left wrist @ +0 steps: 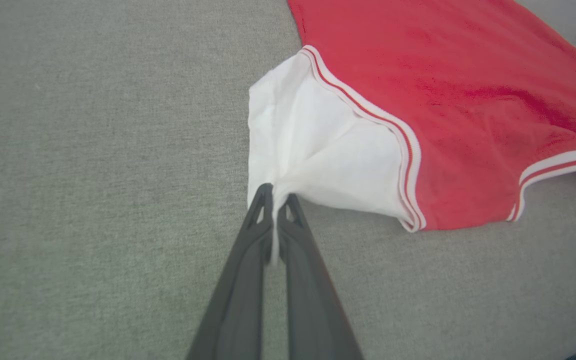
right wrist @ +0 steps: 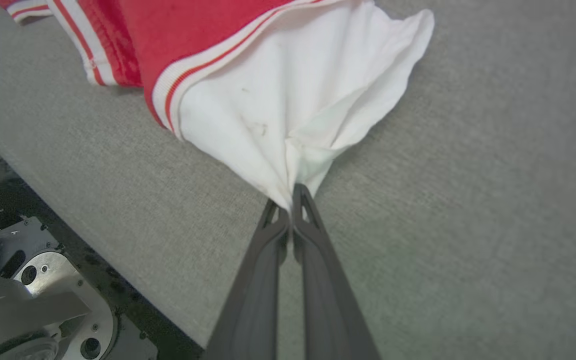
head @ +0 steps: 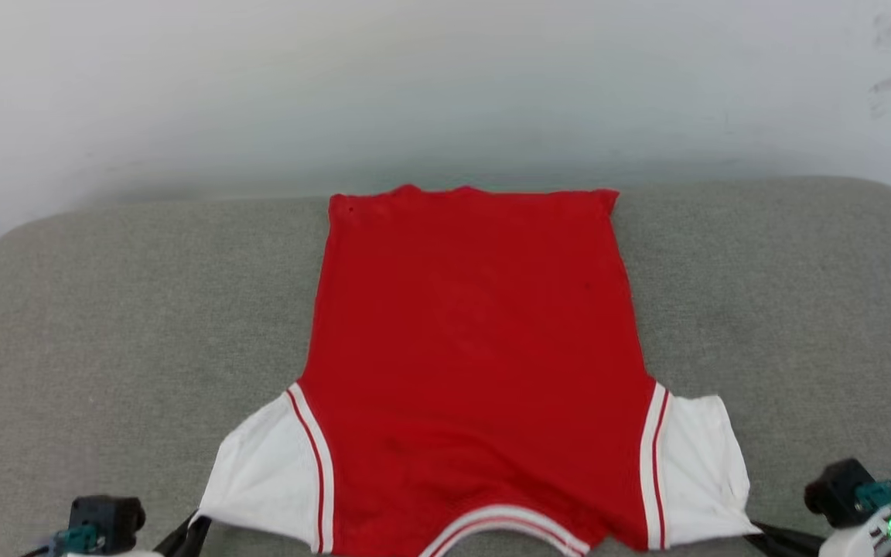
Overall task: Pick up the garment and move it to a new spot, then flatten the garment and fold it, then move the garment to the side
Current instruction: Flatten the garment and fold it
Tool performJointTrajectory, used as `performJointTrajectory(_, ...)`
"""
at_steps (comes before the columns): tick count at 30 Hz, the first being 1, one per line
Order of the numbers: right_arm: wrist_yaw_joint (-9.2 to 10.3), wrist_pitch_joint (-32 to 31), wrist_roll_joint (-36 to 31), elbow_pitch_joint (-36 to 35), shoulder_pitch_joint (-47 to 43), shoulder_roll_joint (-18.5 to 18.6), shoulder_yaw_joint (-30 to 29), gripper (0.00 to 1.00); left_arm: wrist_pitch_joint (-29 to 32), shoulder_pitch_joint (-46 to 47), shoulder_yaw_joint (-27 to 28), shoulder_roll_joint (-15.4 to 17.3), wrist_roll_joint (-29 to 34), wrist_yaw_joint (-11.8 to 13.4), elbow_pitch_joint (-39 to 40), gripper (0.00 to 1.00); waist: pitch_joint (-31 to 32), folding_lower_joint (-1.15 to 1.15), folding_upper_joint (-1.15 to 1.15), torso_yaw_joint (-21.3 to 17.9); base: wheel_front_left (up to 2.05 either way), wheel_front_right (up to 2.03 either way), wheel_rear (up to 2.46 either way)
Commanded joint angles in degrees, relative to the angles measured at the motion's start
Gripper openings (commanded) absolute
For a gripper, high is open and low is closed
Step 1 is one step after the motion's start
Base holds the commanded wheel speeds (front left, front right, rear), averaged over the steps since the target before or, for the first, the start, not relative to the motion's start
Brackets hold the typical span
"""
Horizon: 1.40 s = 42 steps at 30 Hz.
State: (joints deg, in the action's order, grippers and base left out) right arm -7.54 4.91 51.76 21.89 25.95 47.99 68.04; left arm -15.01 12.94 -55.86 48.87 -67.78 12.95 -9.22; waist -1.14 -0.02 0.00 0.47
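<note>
Spread flat, plain side up, through the middle of the head view: red jersey-style T-shirt with white short sleeves and striped trim [head: 476, 348], on grey felt-like padded surface [head: 105, 309], hem toward the top, collar at the bottom edge.

Pinched at each sleeve tip: left dark two-fingered gripper [left wrist: 275, 200], centre of left wrist view, clamped on puckered white cloth; right dark two-fingered gripper [right wrist: 290, 197], centre of right wrist view, likewise closed on a gathered corner.

Held so, probably, to draw sleeves outward and pull the body smooth. Flattening in hand; folding not yet begun.
</note>
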Motion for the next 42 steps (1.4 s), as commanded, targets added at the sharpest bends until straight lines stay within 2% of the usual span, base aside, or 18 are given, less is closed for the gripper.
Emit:
performJointTrajectory(1, 0.09, -0.69, 0.59, -1.42, -3.20, 1.69, -1.69, 0.00, -0.18, -3.07, 1.00, 0.96, -0.27, 0.87, 1.14, 0.00, 1.55, 0.02, 0.00, 0.03, 0.00, 0.00, 0.00)
performJointTrajectory(8, 0.08, -4.86, 0.42, -7.44, -14.63, 5.34, -8.09, 0.00, -0.19, -14.24, 6.08, 1.66, 0.32, 4.28, 6.81, 0.00, 1.88, 0.02, 0.00, -0.35, 0.00, 0.00, 0.00)
performJointTrajectory(12, 0.08, -7.82, -0.67, -9.94, -18.03, 5.11, -12.26, 0.01, -0.19, -17.07, 8.71, 1.37, 2.09, 5.26, 9.19, 0.00, 1.46, 0.02, 0.00, 0.00, 0.00, 0.00, 0.00)
performJointTrajectory(13, 0.08, -8.40, -1.30, -10.30, -18.08, 4.90, -13.96, 0.38, -0.20, -17.22, 9.29, 1.25, 2.85, 5.43, 9.62, 0.00, 1.25, 0.02, 0.00, 0.09, 0.00, 0.00, 0.00)
performJointTrajectory(14, 0.07, -8.89, -2.38, -10.94, -18.02, 4.67, -15.41, 1.00, -0.20, -17.33, 9.58, 1.14, 3.43, 5.64, 9.98, 0.00, 0.99, 0.02, 0.00, 0.16, 0.00, 0.00, 0.00)
performJointTrajectory(17, 0.07, -10.53, -3.75, -13.33, -17.17, 4.33, -20.84, 1.00, -0.20, -16.52, 10.80, 0.66, 5.38, 5.99, 11.13, 0.00, 0.04, 0.02, 0.00, 0.38, 0.00, 0.00, 0.00)
performJointTrajectory(23, 0.07, -15.60, -6.95, -20.10, -11.10, 6.82, -34.78, 1.00, -0.20, -13.93, 12.43, -0.16, 8.73, 6.42, 13.70, 0.00, -3.95, 0.02, 0.00, 1.67, 0.00, 0.00, 0.00)
performJointTrajectory(28, 0.08, -23.50, -7.01, -21.94, -1.58, 5.32, -43.96, 1.00, -0.20, -10.07, 12.81, -0.57, 11.51, 6.19, 15.32, 0.00, -9.45, 0.02, 0.00, 4.06, 0.00, 0.00, 0.00)
performJointTrajectory(32, 0.07, -34.57, -5.33, -20.27, 7.55, 4.60, -45.60, 1.00, -0.16, -6.58, 12.63, -1.50, 13.78, 5.76, 16.43, 0.00, -14.93, 0.02, 0.00, 6.54, 0.00, 0.00, 0.00)
performJointTrajectory(36, 0.07, -47.43, -3.44, -15.76, 17.78, 1.60, -44.43, 1.00, -0.18, -4.10, 13.82, -2.03, 15.33, 5.98, 17.17, 0.00, -20.26, 0.02, 0.00, 8.33, 0.00, 0.00, 0.00)
performJointTrajectory(42, 0.07, -63.57, -6.15, -8.25, 32.73, -2.36, -42.48, 1.00, -0.19, -0.89, 14.94, -3.86, 18.53, 4.67, 18.96, 0.00, -27.20, 0.02, 0.00, 11.74, 0.00, 0.00, 0.00)
